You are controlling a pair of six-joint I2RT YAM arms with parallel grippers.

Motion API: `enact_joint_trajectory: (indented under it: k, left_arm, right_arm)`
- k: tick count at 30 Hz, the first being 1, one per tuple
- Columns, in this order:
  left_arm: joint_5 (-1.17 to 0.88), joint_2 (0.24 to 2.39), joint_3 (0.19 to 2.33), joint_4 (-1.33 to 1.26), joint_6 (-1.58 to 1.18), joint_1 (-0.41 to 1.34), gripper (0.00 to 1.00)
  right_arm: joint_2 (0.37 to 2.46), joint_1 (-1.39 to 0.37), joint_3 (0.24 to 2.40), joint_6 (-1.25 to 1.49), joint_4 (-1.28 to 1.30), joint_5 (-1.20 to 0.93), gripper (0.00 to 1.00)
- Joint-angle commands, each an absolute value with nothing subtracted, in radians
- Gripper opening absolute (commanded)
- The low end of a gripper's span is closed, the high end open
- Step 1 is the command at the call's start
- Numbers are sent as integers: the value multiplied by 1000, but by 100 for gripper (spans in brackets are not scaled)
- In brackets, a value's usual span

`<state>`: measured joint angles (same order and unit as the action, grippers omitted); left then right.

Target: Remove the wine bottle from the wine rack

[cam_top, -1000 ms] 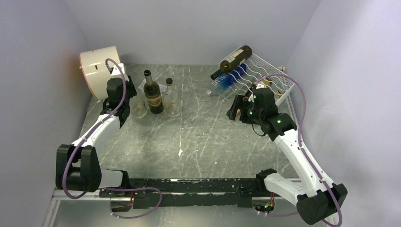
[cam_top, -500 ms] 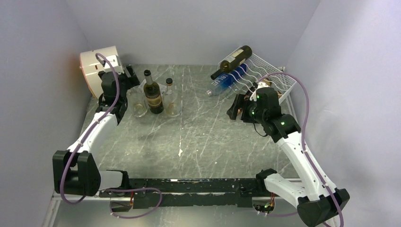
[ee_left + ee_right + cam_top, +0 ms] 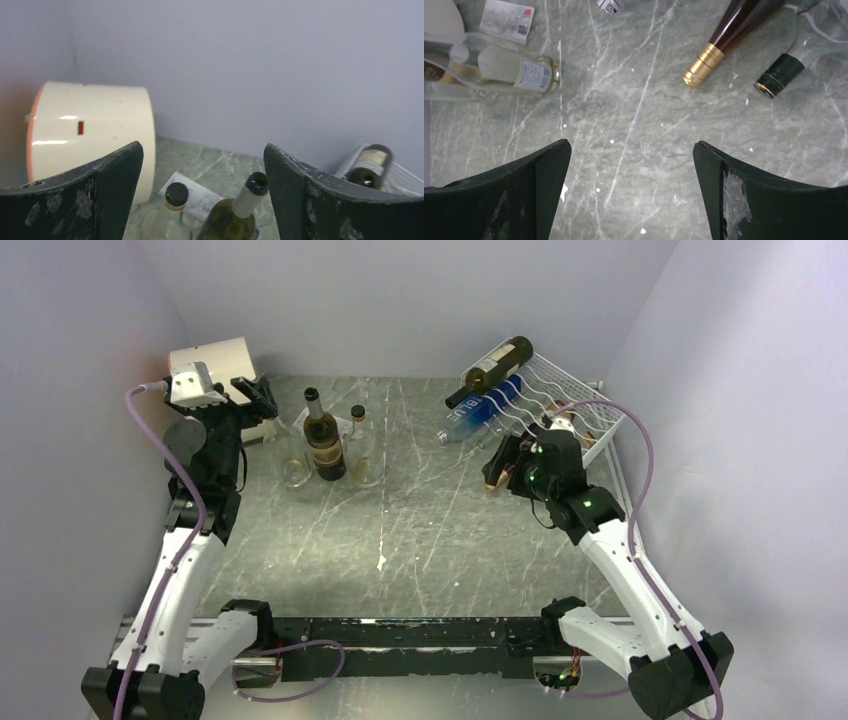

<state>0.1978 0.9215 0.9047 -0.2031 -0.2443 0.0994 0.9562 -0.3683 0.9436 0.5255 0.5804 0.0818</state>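
The white wire wine rack (image 3: 580, 410) sits at 2 o'clock on the grey marbled surface (image 3: 420, 530), and the dark wine bottle (image 3: 492, 368) lies slanted on its top row, neck jutting out toward 8 o'clock, with a blue bottle (image 3: 482, 412) lying parallel just below it. The right end effector (image 3: 497, 462) hangs well above the table at the rack's 8 o'clock edge, spread wide and holding nothing; its wrist view shows a gold-foiled bottle neck (image 3: 716, 47) and a black-capped neck (image 3: 780, 74) at 1 o'clock. The left end effector (image 3: 260, 400) is raised at 10 o'clock beside the cream drum (image 3: 215, 352), also spread wide and empty. An upright wine bottle (image 3: 324, 440), a small black-capped bottle (image 3: 358, 432) and a glass (image 3: 292, 468) stand at 11 o'clock
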Motion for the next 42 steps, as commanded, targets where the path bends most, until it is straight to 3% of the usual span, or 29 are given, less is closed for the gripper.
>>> enact_joint_trajectory:
  k: [1,7,25,31,37,42]
  left_arm:
    - [-12,892,892,-274,-284,113,92]
    - [-253,918,920,-298,-272,121,91]
    - [-326,953,895,-345,-283,227,88]
    - [-318,953,896,-339,-273,232,86]
    - [-313,962,885,-352,-276,232,86]
    - [-367,989,887,-370,-294,232,83]
  right_arm:
    - [1021,-365,953,580,403,115,98]
    - [1257,-364,1099,678,248,83,98]
    - [1754,-322,1296,964,-106,121,90]
    - [1878,-306,1343,1081,-134,103,83]
    - [1968,-286,1344,1150,-257,48,66]
    - [2014,-274,1361,1182,-312,27,59]
